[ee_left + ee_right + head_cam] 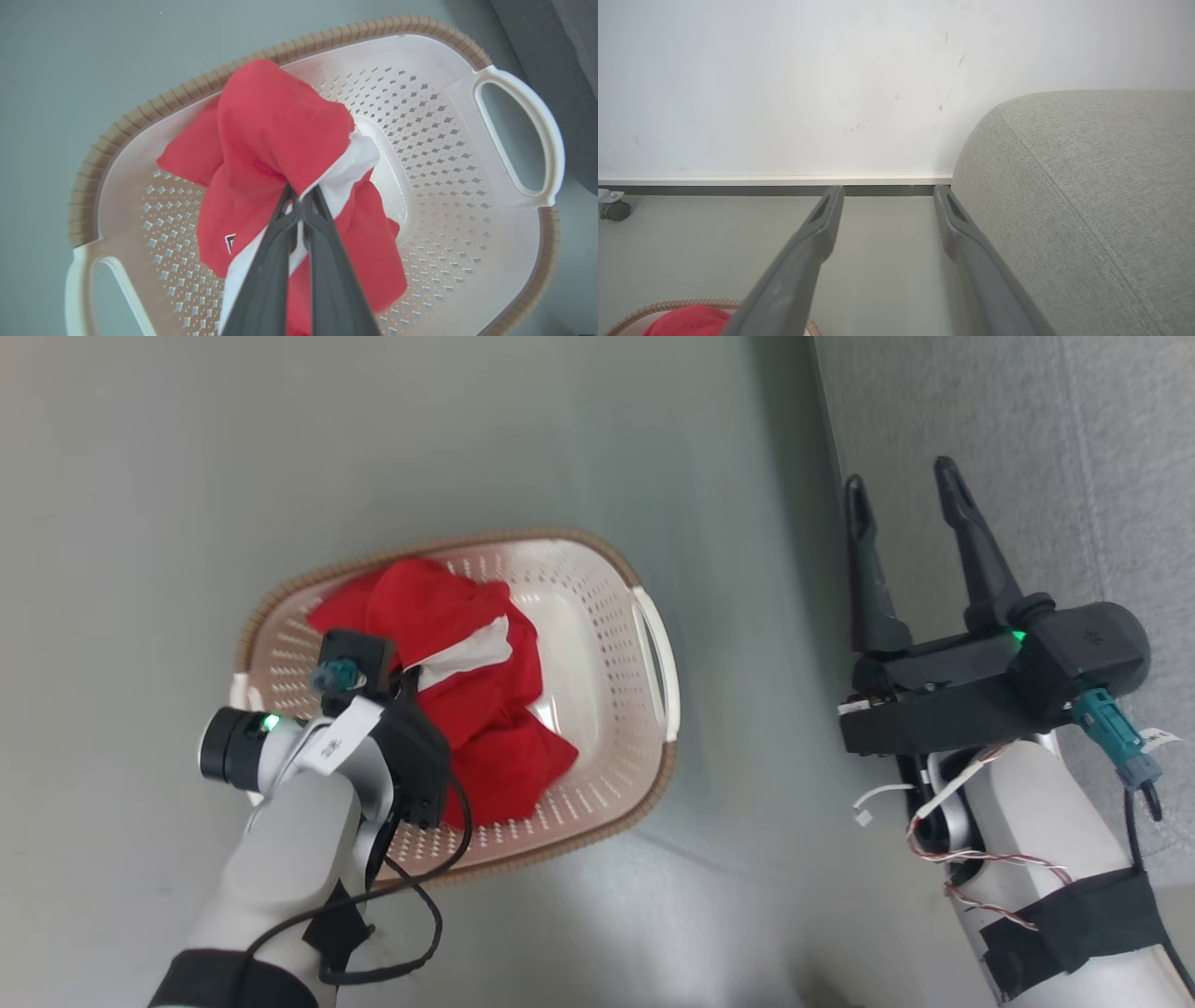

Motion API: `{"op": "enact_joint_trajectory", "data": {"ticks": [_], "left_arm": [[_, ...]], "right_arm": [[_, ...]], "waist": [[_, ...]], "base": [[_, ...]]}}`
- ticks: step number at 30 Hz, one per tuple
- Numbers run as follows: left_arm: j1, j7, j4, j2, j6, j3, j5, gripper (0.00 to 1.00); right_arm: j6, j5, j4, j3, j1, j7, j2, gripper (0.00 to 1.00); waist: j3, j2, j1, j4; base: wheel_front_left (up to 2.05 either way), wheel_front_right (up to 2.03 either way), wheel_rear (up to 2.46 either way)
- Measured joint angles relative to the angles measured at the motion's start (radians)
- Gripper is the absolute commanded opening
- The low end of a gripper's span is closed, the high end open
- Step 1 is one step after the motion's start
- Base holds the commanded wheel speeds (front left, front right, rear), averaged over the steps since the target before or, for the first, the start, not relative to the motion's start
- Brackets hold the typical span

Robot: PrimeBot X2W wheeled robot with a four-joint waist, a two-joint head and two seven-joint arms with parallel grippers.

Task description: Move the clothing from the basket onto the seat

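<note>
The red clothing (467, 691) with a white stripe lies bunched in the cream basket (597, 616) on the floor. In the left wrist view my left gripper (299, 198) is shut on a fold of the clothing (275, 130), red and white cloth pinched between the two dark fingers, above the basket (444, 140). From the head, the left wrist (373, 728) hangs over the basket's near left part. My right gripper (901, 490) stands open with nothing in it, at the edge of the grey seat (1074, 476). The right wrist view has that gripper (887, 193) beside the seat's rounded edge (1087, 186).
The grey-green floor (280, 448) surrounds the basket. A white wall with a baseboard (761, 179) stands beyond the seat, and a small caster wheel (612, 210) sits at the far left. The basket's white handle (658, 653) faces the seat.
</note>
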Motion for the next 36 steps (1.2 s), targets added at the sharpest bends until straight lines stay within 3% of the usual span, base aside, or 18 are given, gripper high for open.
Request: {"op": "enact_joint_trajectory", "data": {"ticks": [16,36], "left_arm": [[0.121,-0.180,-0.029,-0.013,-0.026,0.033,-0.069,0.00],[0.316,-0.229,-0.135,-0.017,-0.034,0.040,-0.119,0.00]], "right_arm": [[0.011,0.011,0.082,-0.042,0.063,0.000,-0.043,1.00],[0.042,0.050,0.186,-0.055,0.236,0.000,-0.063,1.00]], "waist": [[-0.231,-0.0001,-0.0001,0.072],[-0.550,0.0000,0.0000,0.130]], "base": [[0.00,0.00,0.00],[0.00,0.00,0.00]]}}
